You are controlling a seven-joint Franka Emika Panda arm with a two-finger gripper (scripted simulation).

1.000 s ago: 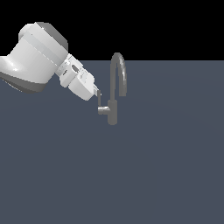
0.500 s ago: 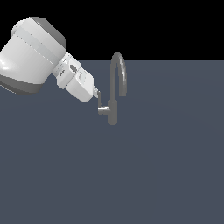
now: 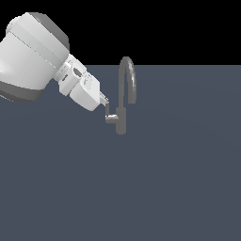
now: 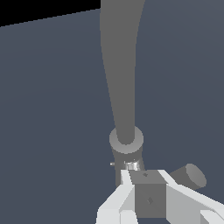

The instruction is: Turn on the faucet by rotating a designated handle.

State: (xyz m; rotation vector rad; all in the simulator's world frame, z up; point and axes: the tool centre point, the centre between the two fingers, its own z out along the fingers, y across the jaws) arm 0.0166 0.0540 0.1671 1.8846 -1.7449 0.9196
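both views — fingers (image 4: 131, 179) at handle (image 4: 188, 176)

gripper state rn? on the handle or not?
Gripper: at the handle beside the faucet; whether it is open or shut, and whether it touches or grips the handle, cannot be told from either view.

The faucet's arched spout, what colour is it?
Plain grey, no pattern. The faucet shows best in the exterior view.

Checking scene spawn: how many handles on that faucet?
1. The handle sticks out of the faucet base toward the exterior view's left, at the gripper. The far side is hidden.
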